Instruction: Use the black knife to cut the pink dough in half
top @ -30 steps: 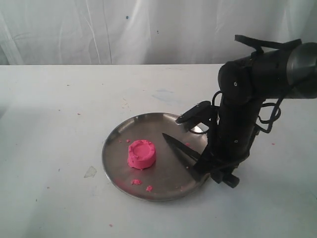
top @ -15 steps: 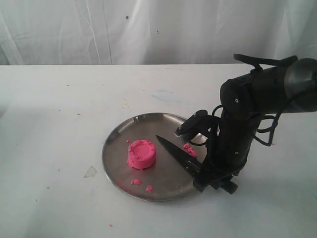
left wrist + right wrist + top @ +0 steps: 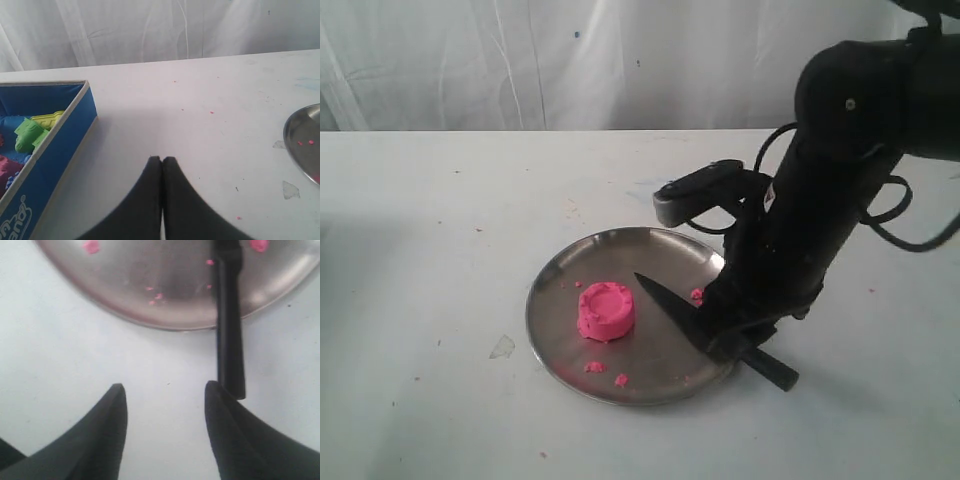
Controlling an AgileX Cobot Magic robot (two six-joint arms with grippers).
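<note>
Dough (image 3: 606,311), one bright pink uncut puck with a dimpled top, sat left of center on the plate (image 3: 560,272). Knife (image 3: 680,312) lay across the plate's right rim, handle on the table, pink crumbs (image 3: 605,372) nearby. Right gripper (image 3: 165,395) was spread and empty beside the handle; left gripper (image 3: 162,161) was pressed together.

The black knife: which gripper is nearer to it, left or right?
Right. The right gripper is open just beside the black knife handle, not gripping it. The left gripper is shut, over bare table far from the plate.
</note>
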